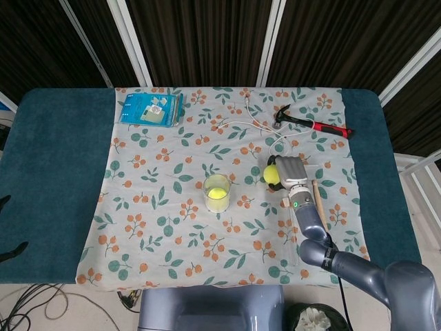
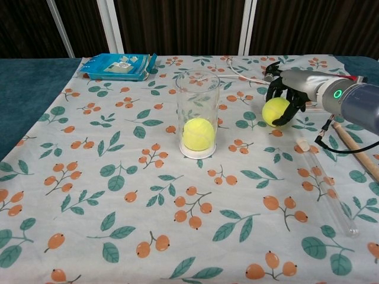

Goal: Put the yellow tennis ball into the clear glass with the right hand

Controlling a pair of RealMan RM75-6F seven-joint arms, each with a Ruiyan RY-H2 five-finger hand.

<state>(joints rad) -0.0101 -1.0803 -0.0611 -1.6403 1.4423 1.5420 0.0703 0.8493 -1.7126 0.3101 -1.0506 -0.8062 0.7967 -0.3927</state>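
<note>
The grasp on the ball (image 2: 275, 111) should be made firm before any lift: the fingers (image 2: 283, 106) are best wrapped low around its sides, so that it cannot roll out toward the glass (image 2: 198, 115). The lift should then be straight up, high enough to pass the rim. It should be noted that a second ball (image 2: 198, 134) already sits in the glass, so little room is likely left and a slow, centred release is called for.

The ball lies on the desk (image 2: 118, 195), to the right of the glass and well apart from it. The right hand (image 2: 288, 89) is held low beside it from the right, dark fingers curled down its right side and touching it. Whether it is fully gripped cannot be told. Of the left hand only the fingertips are seen.
</note>
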